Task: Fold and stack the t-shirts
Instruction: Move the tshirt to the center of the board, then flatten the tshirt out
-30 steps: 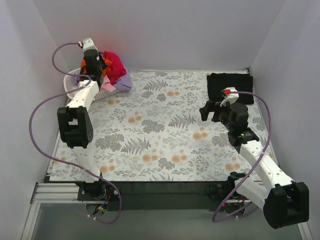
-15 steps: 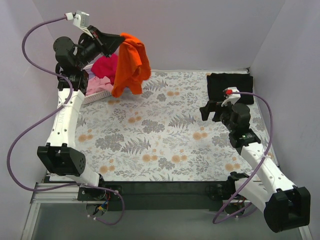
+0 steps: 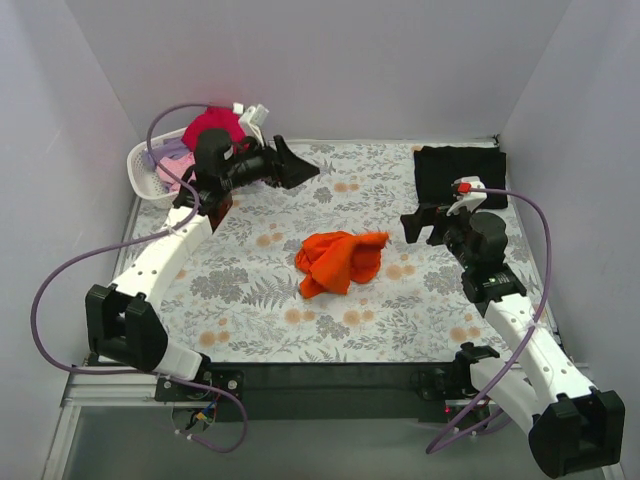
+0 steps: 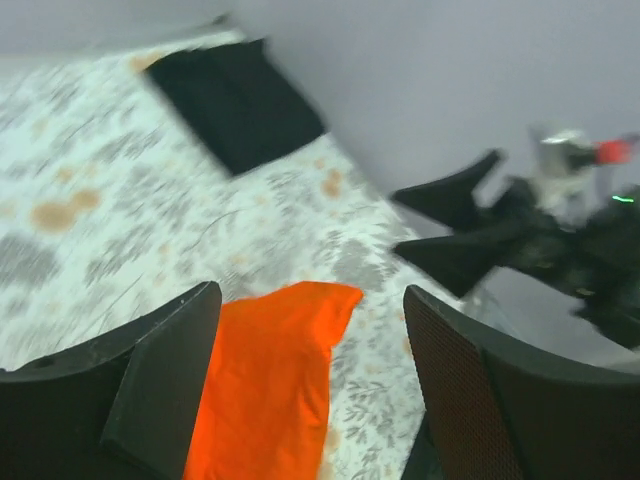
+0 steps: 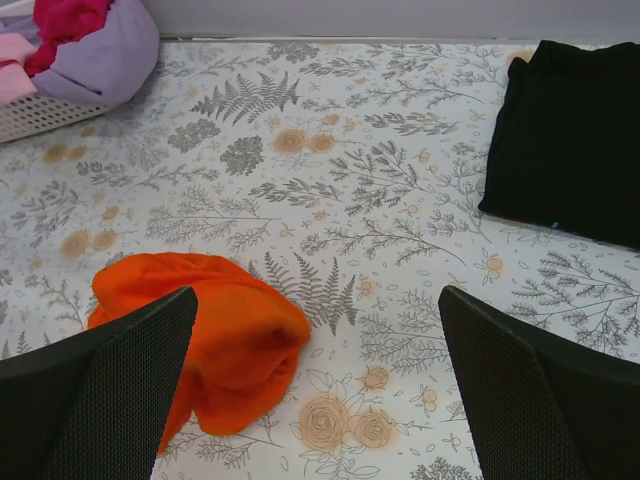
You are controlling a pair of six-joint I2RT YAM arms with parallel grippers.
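Observation:
A bright orange t-shirt [image 3: 340, 262] [image 4: 265, 380] [image 5: 215, 330] lies crumpled on the middle of the floral cloth, touched by neither gripper. My left gripper [image 3: 300, 160] [image 4: 310, 295] hangs open and empty above the cloth, left of and behind the shirt, pointing toward it. To the shirt's right my right gripper [image 3: 418, 226] [image 5: 318, 295] stands wide open with nothing between its fingers. A black t-shirt [image 3: 460, 175] [image 4: 235, 100] [image 5: 575, 140] lies folded flat at the back right. Magenta [image 3: 212, 125] [image 5: 70, 15] and lavender [image 5: 110, 50] t-shirts are heaped in the basket.
The white slotted basket [image 3: 143, 172] [image 5: 30, 115] stands in the back left corner against the wall. White walls close in the table at the back and on both sides. The grey floral table cloth [image 3: 250, 290] covers the whole surface.
My left arm lifted the orange shirt out of the basket, swung it over the table and let go. The shirt now lies mid-table and the left gripper is open. The right arm barely moved.

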